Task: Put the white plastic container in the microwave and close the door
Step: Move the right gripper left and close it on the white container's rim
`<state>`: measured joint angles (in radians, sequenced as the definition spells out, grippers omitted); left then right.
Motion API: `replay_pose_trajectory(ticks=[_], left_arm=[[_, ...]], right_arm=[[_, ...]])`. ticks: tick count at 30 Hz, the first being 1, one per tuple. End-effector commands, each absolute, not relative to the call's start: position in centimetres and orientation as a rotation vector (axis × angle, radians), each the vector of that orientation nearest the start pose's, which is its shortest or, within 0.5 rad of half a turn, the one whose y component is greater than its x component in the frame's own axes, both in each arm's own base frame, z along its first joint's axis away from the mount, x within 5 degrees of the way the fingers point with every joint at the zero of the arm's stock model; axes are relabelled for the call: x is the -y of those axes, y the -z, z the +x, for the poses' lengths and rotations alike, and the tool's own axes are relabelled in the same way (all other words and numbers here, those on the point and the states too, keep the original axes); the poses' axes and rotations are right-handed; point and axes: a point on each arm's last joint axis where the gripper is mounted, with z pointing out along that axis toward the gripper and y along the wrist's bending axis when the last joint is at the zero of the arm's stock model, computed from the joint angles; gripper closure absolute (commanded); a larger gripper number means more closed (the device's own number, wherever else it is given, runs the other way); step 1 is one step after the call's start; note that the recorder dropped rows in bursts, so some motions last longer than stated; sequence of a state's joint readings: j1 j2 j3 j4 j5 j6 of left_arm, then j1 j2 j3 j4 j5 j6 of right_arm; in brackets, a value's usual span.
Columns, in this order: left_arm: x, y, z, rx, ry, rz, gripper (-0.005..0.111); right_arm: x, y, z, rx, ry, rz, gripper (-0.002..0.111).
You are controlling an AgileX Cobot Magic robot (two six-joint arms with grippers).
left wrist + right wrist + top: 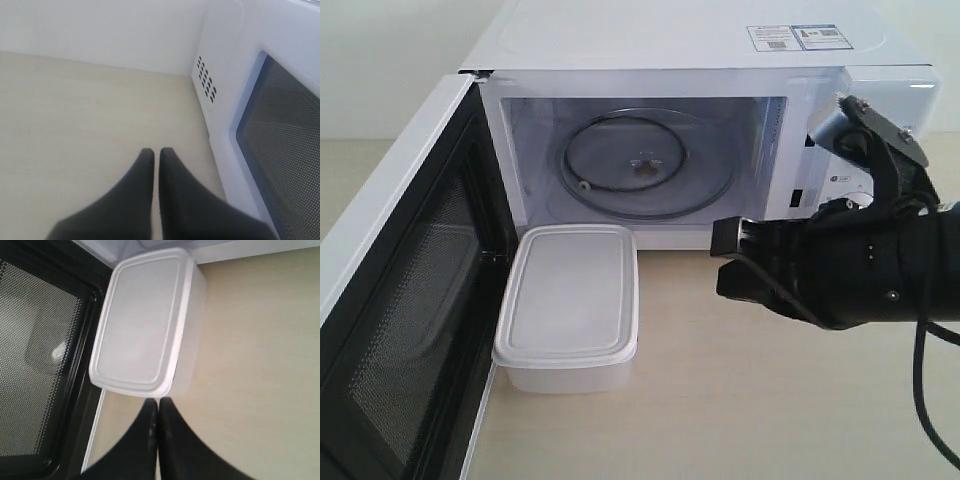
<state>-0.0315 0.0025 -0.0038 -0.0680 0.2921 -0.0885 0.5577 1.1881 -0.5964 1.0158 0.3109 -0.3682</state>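
Observation:
The white plastic container (pixel 570 305) stands with its lid on, on the table just in front of the microwave (pixel 700 50). The microwave's cavity is open and shows the glass turntable (pixel 645 165). The door (pixel 395 300) is swung wide to the left. My right gripper (pixel 723 262) hovers to the right of the container, shut and holding nothing. In the right wrist view its tips (pixel 158 402) sit just off a short end of the container (pixel 145 322). My left gripper (pixel 156 152) is shut and empty over bare table, beside the door's outer face (pixel 285 165). It is hidden in the exterior view.
The light wooden table (pixel 770 400) stretches in front and to the right of the microwave. The open door's inner mesh window (pixel 35 365) lies close beside the container. Vent holes (pixel 206 86) mark the microwave's side wall. A pale wall stands behind.

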Motion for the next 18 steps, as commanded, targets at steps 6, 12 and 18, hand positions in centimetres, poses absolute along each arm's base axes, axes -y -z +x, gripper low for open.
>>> replay_pose_trajectory(ticks=[6,12,18], left_arm=[[0.4,-18.7,5.4,-1.774,0.157,-0.099,0.102],[0.4,-18.7,5.4,-1.774,0.157,-0.099,0.102],[0.4,-18.7,5.4,-1.774,0.157,-0.099,0.102]], right_arm=[[-15.2,-25.8,17.4,-2.29,-1.239,-0.223,0.108],[-13.8,-26.0,18.8,-2.227,-1.415,-0.171,0.108],[-13.6,-22.8,21.2,-2.291,-1.539,-0.195,0.108]])
